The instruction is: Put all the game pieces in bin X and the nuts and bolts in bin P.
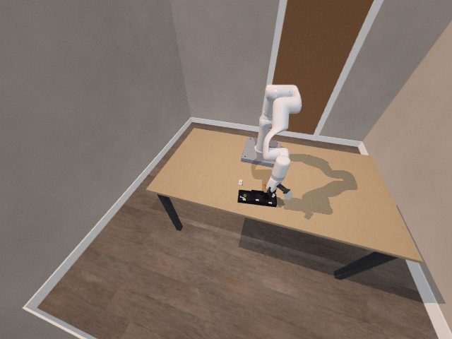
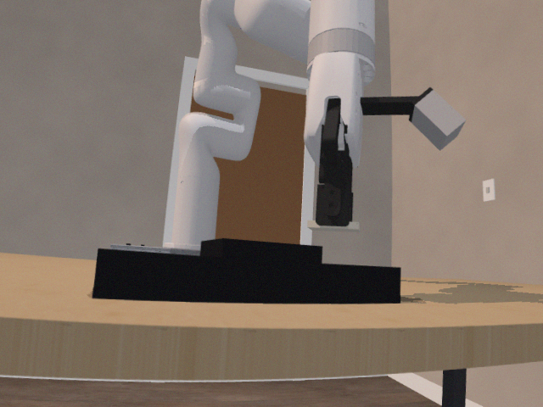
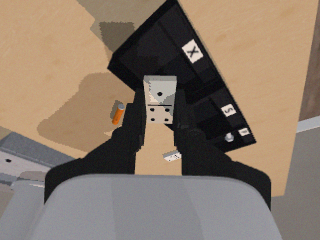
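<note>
My gripper (image 3: 159, 101) (image 2: 333, 219) (image 1: 270, 193) is shut on a white domino (image 3: 160, 89) (image 2: 333, 227). It holds the domino flat, a little above the row of black bins (image 1: 255, 203) (image 2: 245, 280). In the wrist view the domino hangs over the near edge of the bin marked X (image 3: 165, 37). A second domino (image 3: 172, 157) (image 1: 240, 181) lies on the table beside the bins. A small silver piece (image 3: 229, 136) lies in a bin further along the row, beyond the one marked S (image 3: 228, 110). A yellow nut (image 1: 245, 195) lies in the bin at the left end.
An orange stick-like thing (image 3: 118, 113) (image 1: 264, 186) lies on the table (image 1: 328, 204) between the bins and the arm's base plate (image 1: 250, 153). The bins stand near the table's front edge.
</note>
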`<state>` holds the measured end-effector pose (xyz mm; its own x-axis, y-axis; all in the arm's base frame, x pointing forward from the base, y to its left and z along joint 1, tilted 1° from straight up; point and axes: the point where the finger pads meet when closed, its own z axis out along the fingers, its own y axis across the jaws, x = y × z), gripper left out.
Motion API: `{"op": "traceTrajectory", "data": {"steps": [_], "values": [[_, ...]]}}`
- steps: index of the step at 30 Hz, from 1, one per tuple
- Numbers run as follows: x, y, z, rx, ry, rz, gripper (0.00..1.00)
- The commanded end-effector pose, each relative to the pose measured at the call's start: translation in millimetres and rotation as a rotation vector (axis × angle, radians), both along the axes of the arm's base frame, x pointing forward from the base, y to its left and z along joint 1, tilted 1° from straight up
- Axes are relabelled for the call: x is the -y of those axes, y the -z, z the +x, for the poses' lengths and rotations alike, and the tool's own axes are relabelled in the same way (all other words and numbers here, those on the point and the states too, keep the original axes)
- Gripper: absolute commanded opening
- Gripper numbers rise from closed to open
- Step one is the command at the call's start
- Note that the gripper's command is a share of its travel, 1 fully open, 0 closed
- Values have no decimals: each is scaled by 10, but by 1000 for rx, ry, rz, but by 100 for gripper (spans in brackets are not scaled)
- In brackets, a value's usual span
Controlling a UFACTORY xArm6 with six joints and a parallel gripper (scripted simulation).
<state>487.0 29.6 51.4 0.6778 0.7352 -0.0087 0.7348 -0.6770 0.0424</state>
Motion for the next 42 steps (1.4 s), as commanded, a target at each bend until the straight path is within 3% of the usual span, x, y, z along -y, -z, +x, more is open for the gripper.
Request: {"op": "traceTrajectory", "data": {"steps": [1, 5, 6, 18, 34, 42], "values": [[-2, -17, 16, -2, -157, 4, 0], [-2, -17, 16, -3, -224, 1, 0], [-2, -17, 16, -6, -321, -3, 0], [-7, -17, 15, -20, -688, 9, 0], [-3, -17, 16, -20, -689, 9, 0], [-2, 103, 18, -20, -689, 9, 0]]}}
